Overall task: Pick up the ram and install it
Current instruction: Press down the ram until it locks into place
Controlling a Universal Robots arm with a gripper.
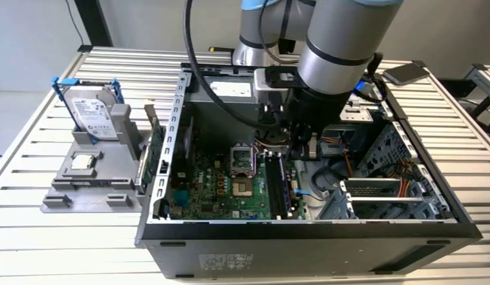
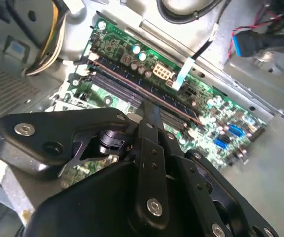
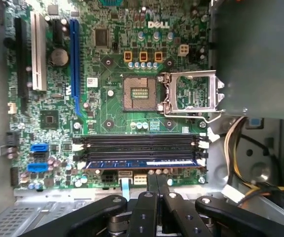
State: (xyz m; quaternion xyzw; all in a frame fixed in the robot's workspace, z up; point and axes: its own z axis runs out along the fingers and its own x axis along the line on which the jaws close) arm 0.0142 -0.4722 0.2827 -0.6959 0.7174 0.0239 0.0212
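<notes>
We see the ram [image 3: 142, 163] lying in one of the motherboard slots [image 3: 139, 144], the one nearest our claw [image 3: 158, 183], its long axis parallel to the empty black slots beside it. The claw sits just beside the stick's middle, its fingers pressed together with nothing between them. The ram's length runs crosswise to the direction the fingers point.

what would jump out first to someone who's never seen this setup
The big grey robot arm reaching down into the open computer case on the slatted table catches the eye first. Under it lies the green motherboard with its open processor socket, and the ram sits in the outermost memory slot, just ahead of the gripper. On the exterior view's left, a hard drive stands upright in a grey holder.
</notes>
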